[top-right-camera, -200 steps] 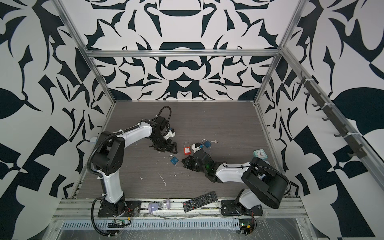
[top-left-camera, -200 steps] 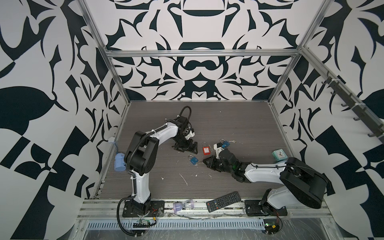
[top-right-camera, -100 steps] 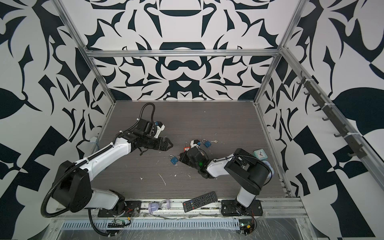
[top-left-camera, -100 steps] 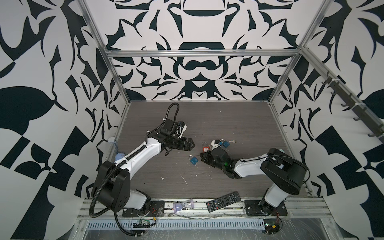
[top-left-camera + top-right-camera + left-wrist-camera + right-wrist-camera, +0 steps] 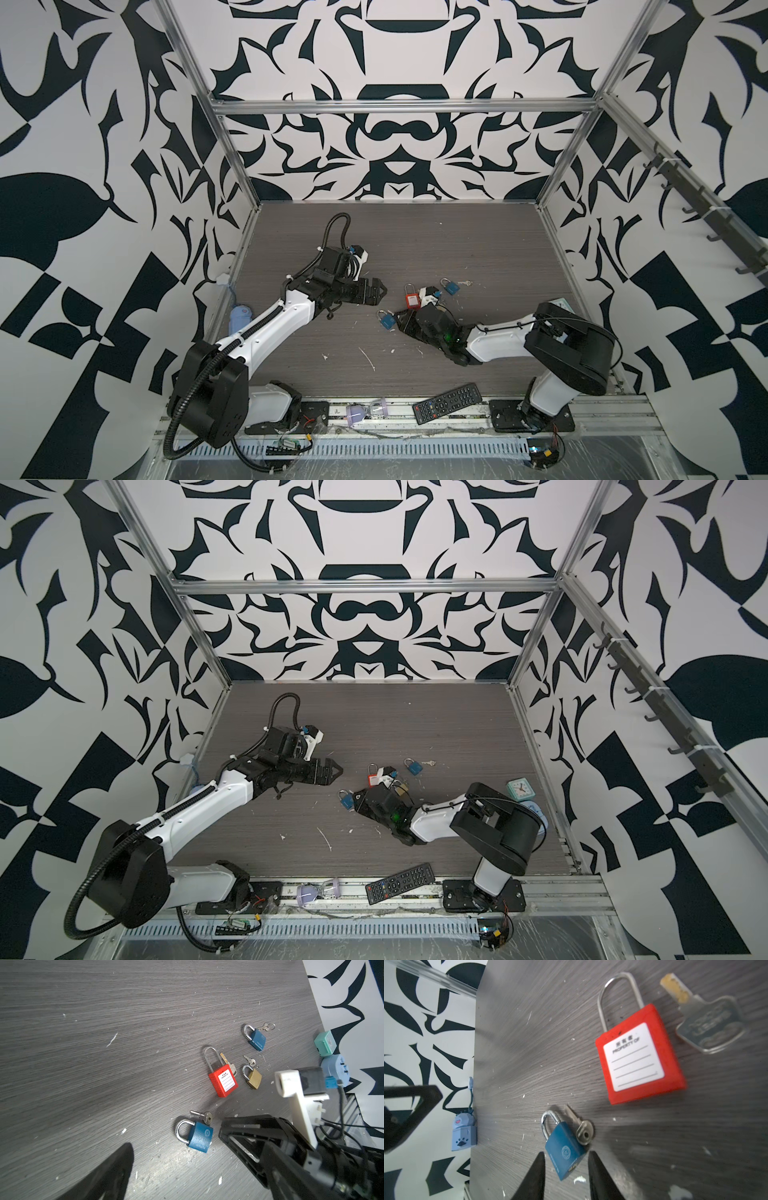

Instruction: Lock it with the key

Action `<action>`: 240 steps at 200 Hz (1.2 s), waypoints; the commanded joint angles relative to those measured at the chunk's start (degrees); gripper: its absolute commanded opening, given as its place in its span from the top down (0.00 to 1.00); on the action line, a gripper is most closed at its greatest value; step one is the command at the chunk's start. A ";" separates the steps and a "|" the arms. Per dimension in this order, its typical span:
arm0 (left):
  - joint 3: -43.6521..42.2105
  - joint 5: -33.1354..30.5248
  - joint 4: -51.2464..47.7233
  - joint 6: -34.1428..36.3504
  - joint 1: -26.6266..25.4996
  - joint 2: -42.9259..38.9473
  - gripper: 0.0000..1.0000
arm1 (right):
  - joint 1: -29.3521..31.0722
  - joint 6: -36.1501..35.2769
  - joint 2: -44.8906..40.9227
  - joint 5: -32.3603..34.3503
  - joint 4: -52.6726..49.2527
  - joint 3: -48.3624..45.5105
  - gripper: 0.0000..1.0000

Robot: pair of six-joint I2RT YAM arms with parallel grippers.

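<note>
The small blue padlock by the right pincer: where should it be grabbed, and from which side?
Probably by the flat body of the blue padlock, across its narrow sides, from the keyhole end: the shackle and key lie at the far end, and the right pincer is just short of it.

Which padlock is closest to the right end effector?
The blue metal padlock with a silver key beside it, lying just beyond the right end effector's fingertips. The red, brass and other blue padlocks lie farther off.

walls (image 5: 395, 145): black-white floral print | floor (image 5: 457, 241): grey woodgrain, white flecks | frame (image 5: 399, 106): aluminium rails | hook rack (image 5: 706, 212): right wall
</note>
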 commanded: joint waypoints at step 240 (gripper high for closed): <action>-28.80 -48.43 43.56 17.90 5.93 -17.99 0.01 | -16.75 -44.77 -22.98 -5.00 -43.11 19.86 0.00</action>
